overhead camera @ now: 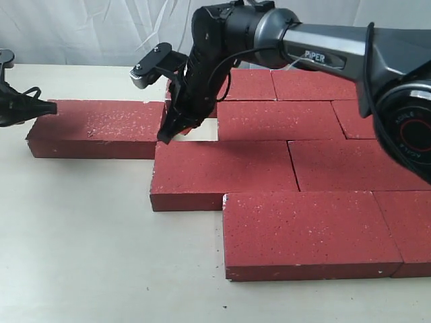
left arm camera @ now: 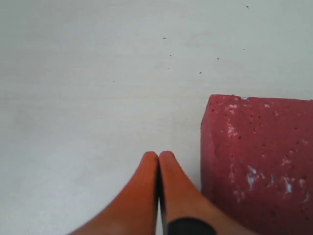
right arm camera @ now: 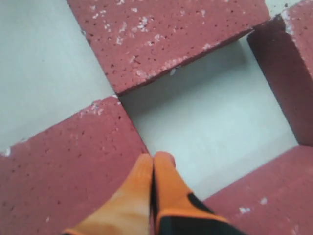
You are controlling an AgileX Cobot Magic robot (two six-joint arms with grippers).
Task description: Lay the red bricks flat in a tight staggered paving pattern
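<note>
Nearest me, the red bricks [overhead camera: 303, 232] lay flat in staggered rows on the worktop [overhead camera: 101, 256], running from five o'clock back toward one o'clock. A loose brick [overhead camera: 94, 128] sat at nine o'clock, with a bare gap [overhead camera: 201, 131] between it and the rows. My right gripper [overhead camera: 167, 134], jaws pressed together, hung at the gap's edge. My left gripper [overhead camera: 42, 108], jaws also pressed together, sat just beside the loose brick's nine-o'clock end.

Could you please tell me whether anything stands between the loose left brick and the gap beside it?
Yes: the right claw, shut, reaches down at the brick's right end, at the mouth of the gap. Nothing else shows in the gap. The left claw sits at the brick's other end.
</note>
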